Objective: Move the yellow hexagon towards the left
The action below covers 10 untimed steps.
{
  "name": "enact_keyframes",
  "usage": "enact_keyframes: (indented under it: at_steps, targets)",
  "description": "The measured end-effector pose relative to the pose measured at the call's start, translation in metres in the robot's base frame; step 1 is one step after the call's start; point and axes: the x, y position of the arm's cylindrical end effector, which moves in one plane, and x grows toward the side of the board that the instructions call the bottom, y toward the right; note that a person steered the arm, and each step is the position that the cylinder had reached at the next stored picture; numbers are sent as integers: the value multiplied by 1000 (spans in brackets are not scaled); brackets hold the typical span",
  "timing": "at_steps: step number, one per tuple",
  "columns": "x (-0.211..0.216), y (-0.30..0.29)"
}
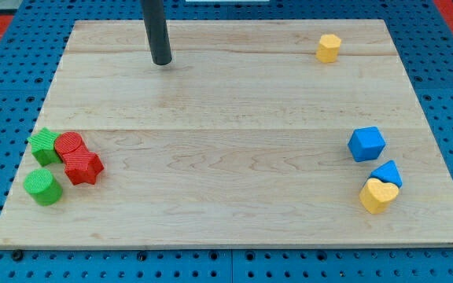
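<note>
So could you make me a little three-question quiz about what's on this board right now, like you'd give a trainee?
1. True or false: my tip touches the yellow hexagon.
2. Which block lies nearest the yellow heart? A) the green cylinder B) the blue triangle-like block C) the red star
3. Fill in: my tip stands to the view's ____ of the yellow hexagon.

Key:
1. False; bare wooden board separates them.
2. B; the two touch, or nearly so.
3. Left, so it is not yet on the side needed to push the hexagon leftward.
</note>
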Motion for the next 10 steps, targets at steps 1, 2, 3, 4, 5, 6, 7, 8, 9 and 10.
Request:
enact_keyframes:
  at_steps: [1, 2, 3, 4, 5, 6, 7, 8, 9, 10]
  targets:
    - [-4, 12]
    - [-10, 44]
    - [-13, 90]
    - [-36, 117]
    - [-71, 117]
    - [-76, 174]
    - [-98, 259]
    - [-99, 360]
    - [-95, 450]
    - [-53, 449]
